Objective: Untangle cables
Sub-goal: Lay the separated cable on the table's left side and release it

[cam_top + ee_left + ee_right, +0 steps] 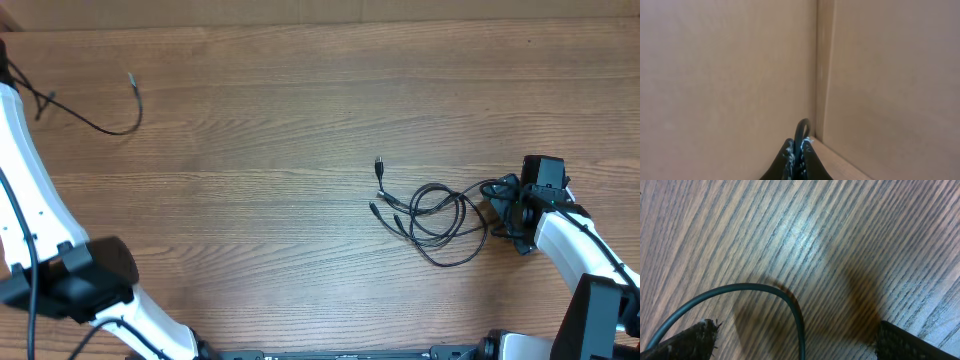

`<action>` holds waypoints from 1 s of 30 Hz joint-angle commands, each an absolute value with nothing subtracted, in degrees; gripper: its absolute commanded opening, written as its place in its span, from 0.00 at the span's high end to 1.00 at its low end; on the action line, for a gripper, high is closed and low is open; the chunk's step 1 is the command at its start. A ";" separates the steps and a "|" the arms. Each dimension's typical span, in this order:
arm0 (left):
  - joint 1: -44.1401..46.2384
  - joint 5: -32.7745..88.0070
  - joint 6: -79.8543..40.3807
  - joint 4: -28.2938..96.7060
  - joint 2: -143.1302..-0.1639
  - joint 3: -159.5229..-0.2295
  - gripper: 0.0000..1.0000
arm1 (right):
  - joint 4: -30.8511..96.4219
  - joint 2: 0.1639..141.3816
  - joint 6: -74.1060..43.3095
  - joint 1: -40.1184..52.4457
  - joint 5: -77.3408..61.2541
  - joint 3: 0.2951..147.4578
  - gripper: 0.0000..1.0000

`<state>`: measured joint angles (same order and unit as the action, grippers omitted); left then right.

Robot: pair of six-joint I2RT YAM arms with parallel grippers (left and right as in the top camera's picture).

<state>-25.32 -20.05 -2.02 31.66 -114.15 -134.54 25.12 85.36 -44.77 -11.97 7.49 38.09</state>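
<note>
Two black cables [435, 212] lie looped together in a loose tangle right of centre on the wooden table, their plug ends [379, 163] pointing left. A third cable [105, 127] hangs apart at the far left, its free plug [131, 78] pointing up. It runs to the left edge, where my left gripper [799, 146] is shut on a loop of the cable [802, 129]. My right gripper [505, 212] sits at the tangle's right side, open. In the right wrist view, a cable loop [790, 300] lies on the table between its spread fingertips [796, 332].
The left arm's dark joint [90, 280] stands at the lower left, and the right arm [570, 245] reaches in from the lower right. The left wrist view faces plain wooden panels [730, 75] and a wooden ledge [840, 160].
</note>
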 commanded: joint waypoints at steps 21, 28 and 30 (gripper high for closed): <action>-25.47 -3.92 -14.66 52.90 -140.27 -136.29 0.01 | 25.19 85.54 -44.88 -12.08 6.35 38.30 0.00; -25.50 -3.36 -15.33 51.88 -128.77 -136.35 0.00 | 25.19 85.54 -44.88 -12.08 6.35 38.30 0.00; -25.50 -3.31 -15.44 51.09 -123.74 -136.35 0.01 | 25.19 85.54 -44.88 -12.08 6.35 38.30 0.00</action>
<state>-25.54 -4.69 -14.52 52.23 -135.44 -135.37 25.12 85.36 -44.77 -11.97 7.46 38.09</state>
